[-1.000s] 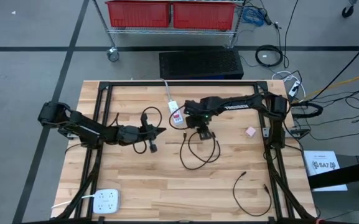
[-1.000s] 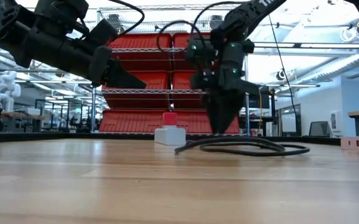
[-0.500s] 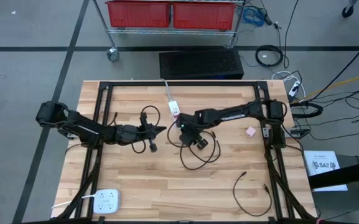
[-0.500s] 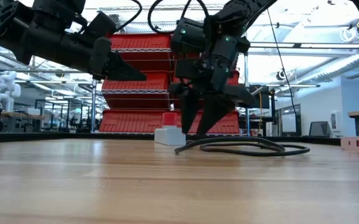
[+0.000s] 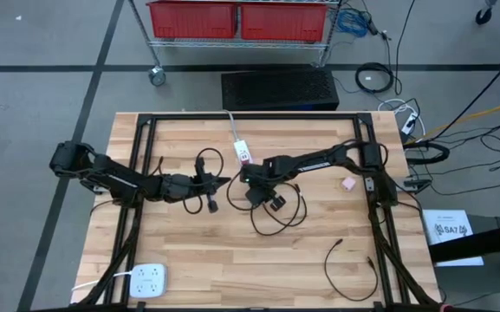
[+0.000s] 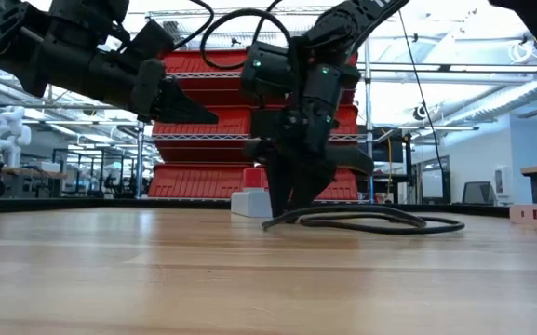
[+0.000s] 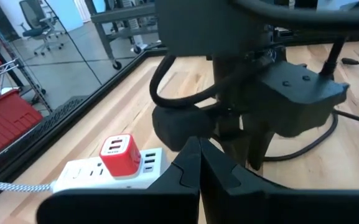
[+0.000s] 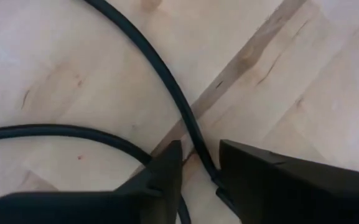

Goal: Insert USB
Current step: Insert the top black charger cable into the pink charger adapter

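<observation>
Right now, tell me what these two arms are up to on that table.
The right gripper is down at the tabletop over one end of a loose black cable, its fingers either side of the cable and narrowing; a firm grip isn't clear. Beside it lies a white power strip with a red charger plugged in. The left gripper hovers shut nearby, pointing toward the strip. Nothing is plugged into the charger yet.
</observation>
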Robot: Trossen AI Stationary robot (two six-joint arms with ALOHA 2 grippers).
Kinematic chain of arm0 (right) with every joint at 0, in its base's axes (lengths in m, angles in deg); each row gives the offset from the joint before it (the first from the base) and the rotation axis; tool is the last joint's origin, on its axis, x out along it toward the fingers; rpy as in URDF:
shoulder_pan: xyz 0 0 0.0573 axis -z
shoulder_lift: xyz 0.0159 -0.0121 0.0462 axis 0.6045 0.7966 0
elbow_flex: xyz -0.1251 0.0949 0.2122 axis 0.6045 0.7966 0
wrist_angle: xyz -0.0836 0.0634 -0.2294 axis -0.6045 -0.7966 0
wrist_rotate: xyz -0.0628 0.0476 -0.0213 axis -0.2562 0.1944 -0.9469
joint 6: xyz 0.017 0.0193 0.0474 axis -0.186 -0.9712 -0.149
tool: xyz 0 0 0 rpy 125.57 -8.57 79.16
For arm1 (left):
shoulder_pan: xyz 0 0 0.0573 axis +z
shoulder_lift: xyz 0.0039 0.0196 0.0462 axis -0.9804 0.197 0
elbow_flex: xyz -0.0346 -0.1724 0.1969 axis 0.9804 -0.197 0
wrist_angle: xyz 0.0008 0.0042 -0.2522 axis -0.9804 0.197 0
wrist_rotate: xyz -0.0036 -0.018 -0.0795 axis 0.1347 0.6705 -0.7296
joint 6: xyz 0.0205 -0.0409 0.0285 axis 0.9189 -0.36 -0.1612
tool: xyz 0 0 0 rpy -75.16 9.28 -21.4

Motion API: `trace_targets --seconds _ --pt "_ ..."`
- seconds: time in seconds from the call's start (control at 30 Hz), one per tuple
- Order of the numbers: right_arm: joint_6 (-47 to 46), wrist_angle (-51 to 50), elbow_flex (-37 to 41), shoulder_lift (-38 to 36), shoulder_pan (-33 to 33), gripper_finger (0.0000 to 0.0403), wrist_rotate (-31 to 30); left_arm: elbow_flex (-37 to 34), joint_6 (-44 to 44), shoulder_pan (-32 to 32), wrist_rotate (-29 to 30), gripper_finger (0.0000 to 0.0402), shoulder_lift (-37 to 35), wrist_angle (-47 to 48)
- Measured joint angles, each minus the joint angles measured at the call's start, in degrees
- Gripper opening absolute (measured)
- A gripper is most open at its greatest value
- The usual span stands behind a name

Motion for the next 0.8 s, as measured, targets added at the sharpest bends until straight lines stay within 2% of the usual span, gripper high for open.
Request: trace_targets --seconds 0.17,0.3,0.57,0.8 --pt "-0.07 -0.33 -2.1 0.05 0.03 0.0012 -0.04 0.0 0.0 0.0 0.17 0.0 0.0 -0.59" --pt "-1.39 4.74 -1.82 -1.22 0.04 0.0006 -0.22 0.0 0.46 0.01 2.06 0.0 0.0 -1.63" --pt "-11.48 12.81 -0.46 -7.69 2.68 0.0001 -0.13 -0.02 3.01 0.07 6.08 0.0 0.0 -6.38" --pt "-21.69 26.88 7.8 -16.15 5.2 0.0001 -0.15 -0.79 7.55 0.07 10.67 0.0 0.0 -16.42"
